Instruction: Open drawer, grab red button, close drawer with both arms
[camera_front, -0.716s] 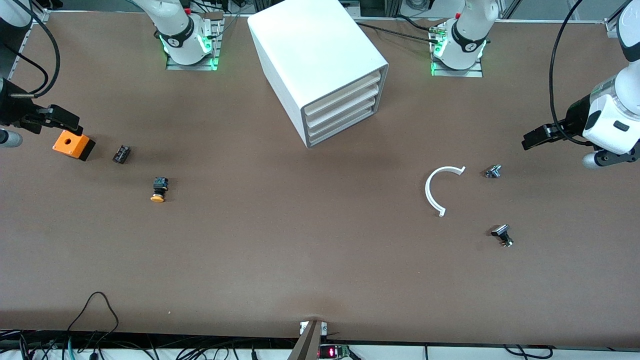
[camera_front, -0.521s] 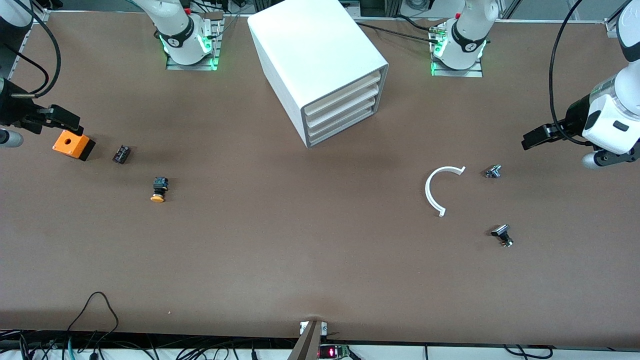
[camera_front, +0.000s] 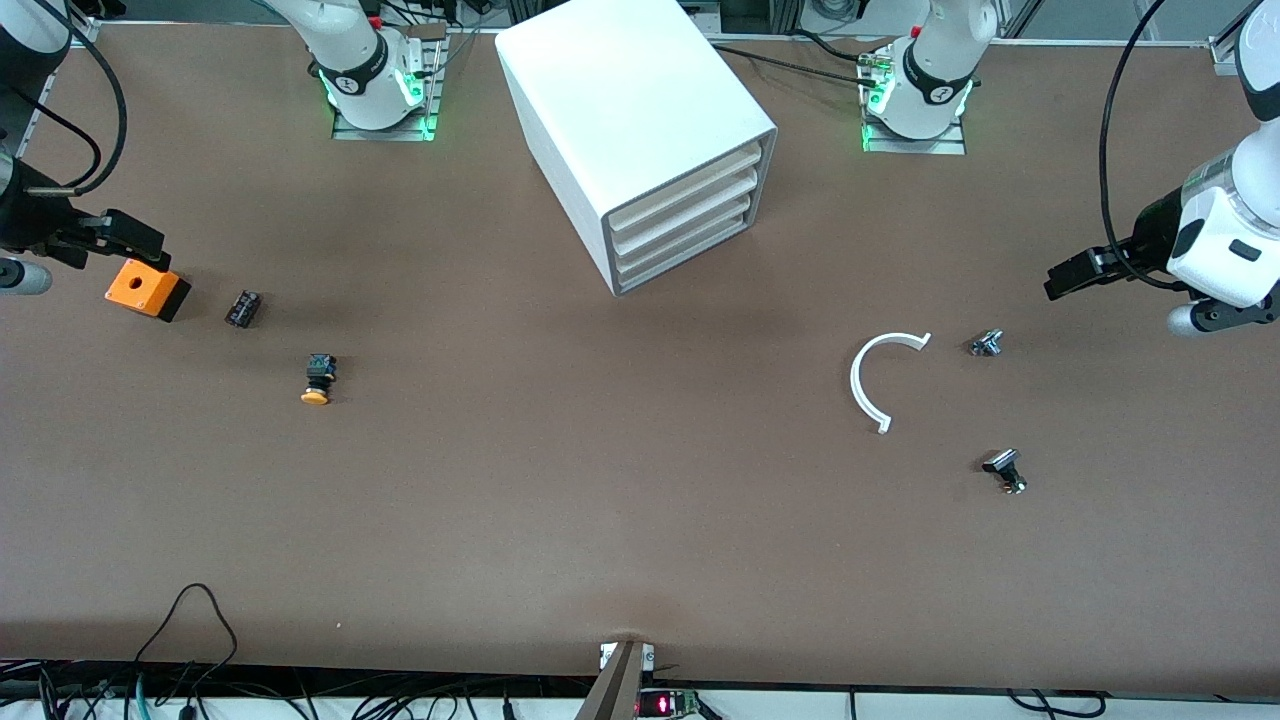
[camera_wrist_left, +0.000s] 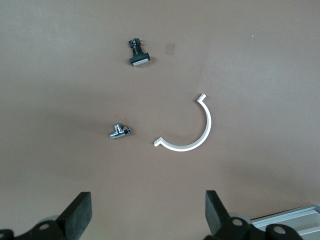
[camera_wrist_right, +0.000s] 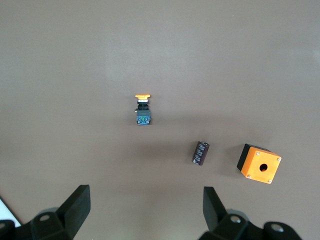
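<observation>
The white cabinet (camera_front: 630, 100) stands at the back middle of the table, and its four cream-fronted drawers (camera_front: 690, 215) are all shut. The red-capped button is hidden from every view. My right gripper (camera_front: 145, 243) hangs open and empty over the table just above the orange box (camera_front: 146, 289), at the right arm's end; the right wrist view shows its jaws (camera_wrist_right: 145, 205) wide apart. My left gripper (camera_front: 1062, 281) hangs open and empty at the left arm's end, over bare table by the small metal part (camera_front: 986, 343); its jaws (camera_wrist_left: 147, 210) are wide apart.
An orange-yellow-capped button (camera_front: 316, 380) and a small black part (camera_front: 243, 307) lie near the orange box. A white C-shaped ring (camera_front: 868, 385) and a black-and-silver part (camera_front: 1005, 470) lie toward the left arm's end. Cables run along the table's front edge.
The right gripper has stayed above the orange box. The left arm and all objects are as before.
</observation>
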